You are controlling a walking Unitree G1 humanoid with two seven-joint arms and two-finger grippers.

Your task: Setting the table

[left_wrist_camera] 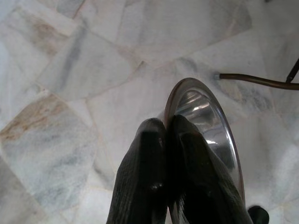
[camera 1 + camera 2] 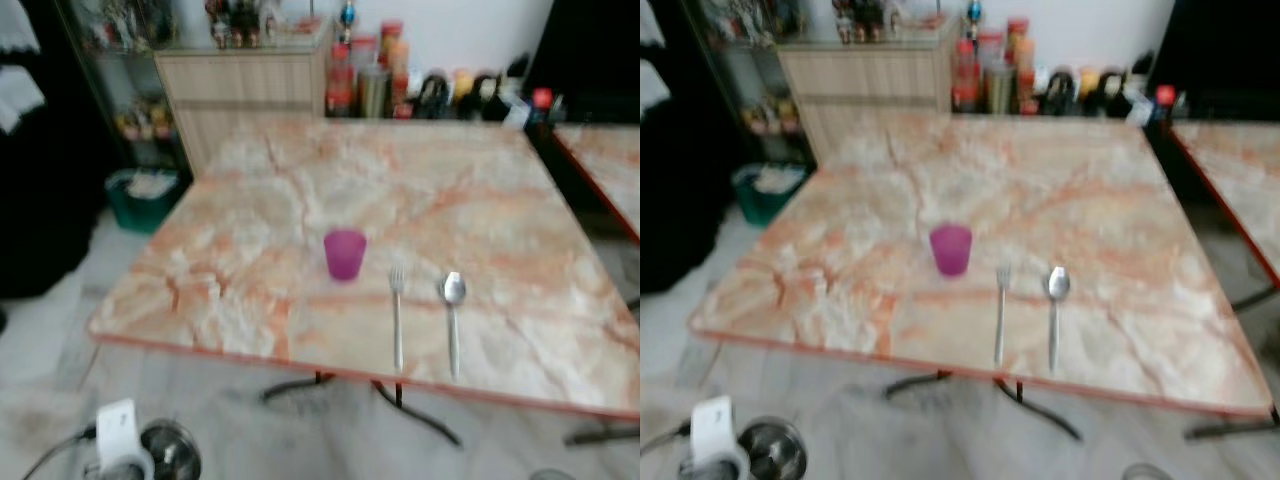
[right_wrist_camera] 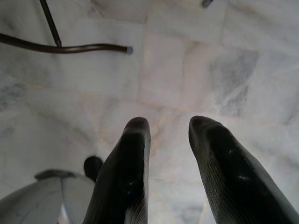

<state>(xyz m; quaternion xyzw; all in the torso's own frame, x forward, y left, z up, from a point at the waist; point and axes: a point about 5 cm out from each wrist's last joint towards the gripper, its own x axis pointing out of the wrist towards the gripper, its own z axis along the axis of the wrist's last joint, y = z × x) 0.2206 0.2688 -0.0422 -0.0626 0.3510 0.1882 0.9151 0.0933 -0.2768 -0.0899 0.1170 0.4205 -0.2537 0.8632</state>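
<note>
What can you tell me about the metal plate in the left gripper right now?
The plate is round, shiny and silvery, apparently steel, with a raised rim and a mirror-like inside. The left gripper is shut on its rim, both black fingers pinching the edge, so it hangs tilted above the pale marble floor, low at the robot's left, short of the table. Nothing lies on it.

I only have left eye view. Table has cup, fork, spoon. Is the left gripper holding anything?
Observer: Yes. Left wrist view shows the left gripper shut on the rim of a steel plate, above the marble floor.
Operator: Right gripper?
Observer: The right gripper hangs open over the floor, fingers apart, nothing between them.
Operator: Plate tilted?
Observer: It shows at a slant beside the fingers; exact tilt I cannot tell.
</note>
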